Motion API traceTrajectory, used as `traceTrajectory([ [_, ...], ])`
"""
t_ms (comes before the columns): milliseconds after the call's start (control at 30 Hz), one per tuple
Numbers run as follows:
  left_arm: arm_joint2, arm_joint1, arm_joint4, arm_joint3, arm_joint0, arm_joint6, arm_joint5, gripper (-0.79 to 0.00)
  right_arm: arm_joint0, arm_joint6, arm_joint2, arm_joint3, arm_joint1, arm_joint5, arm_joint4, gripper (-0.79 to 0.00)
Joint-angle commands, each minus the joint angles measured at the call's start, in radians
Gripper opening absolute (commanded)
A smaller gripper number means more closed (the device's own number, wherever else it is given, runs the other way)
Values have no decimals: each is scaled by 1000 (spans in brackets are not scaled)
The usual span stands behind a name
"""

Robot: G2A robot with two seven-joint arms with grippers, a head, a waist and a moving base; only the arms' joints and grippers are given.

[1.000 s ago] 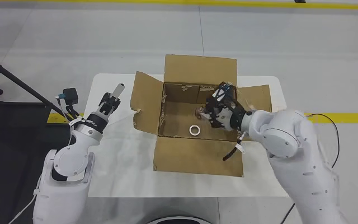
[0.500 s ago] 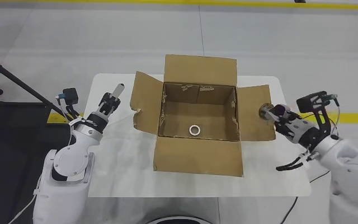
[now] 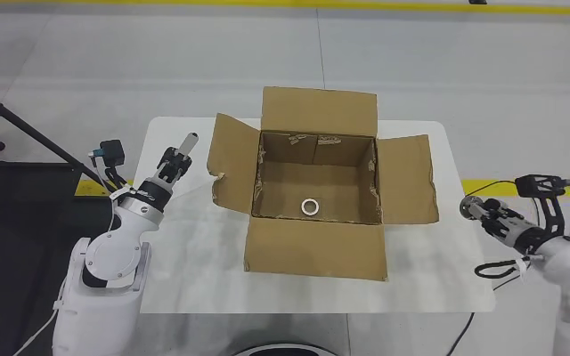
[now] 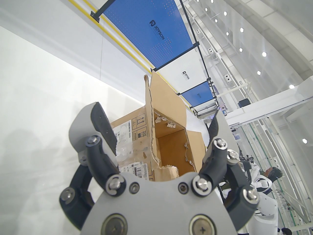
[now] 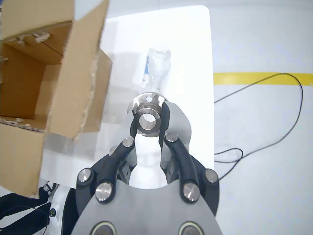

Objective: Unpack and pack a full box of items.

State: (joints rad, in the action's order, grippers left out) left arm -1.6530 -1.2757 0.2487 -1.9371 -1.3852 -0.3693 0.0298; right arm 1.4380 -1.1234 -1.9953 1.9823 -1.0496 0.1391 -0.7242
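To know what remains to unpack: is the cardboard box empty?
Not empty. In the top view, one small ring lies on the floor of the cardboard box.

A blue panel (image 4: pixel 146 25) and a white panel (image 4: pixel 185 75) each bear a logo and a word. The box's (image 4: pixel 168 103) nine-o'clock wall carries arrow symbols (image 4: pixel 140 125) and a barcode label (image 4: pixel 137 170).

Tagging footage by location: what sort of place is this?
Probably a large industrial or exhibition hall: rows of high ceiling lights, blue wall panels, and yellow floor lines.
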Motion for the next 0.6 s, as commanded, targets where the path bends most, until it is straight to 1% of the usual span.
traceTrajectory([
  [0, 0, 0, 0, 0, 0, 0, 0, 0, -25, -15, 29, -50, 5, 2, -28, -785],
  [367, 0, 0, 0, 0, 0, 0, 0, 0, -172, -124, 201, -259, 22, -24, -160, -785],
  [567, 0, 0, 0, 0, 0, 0, 0, 0, -242, -138, 275, -363, 25, -31, -189, -785],
])
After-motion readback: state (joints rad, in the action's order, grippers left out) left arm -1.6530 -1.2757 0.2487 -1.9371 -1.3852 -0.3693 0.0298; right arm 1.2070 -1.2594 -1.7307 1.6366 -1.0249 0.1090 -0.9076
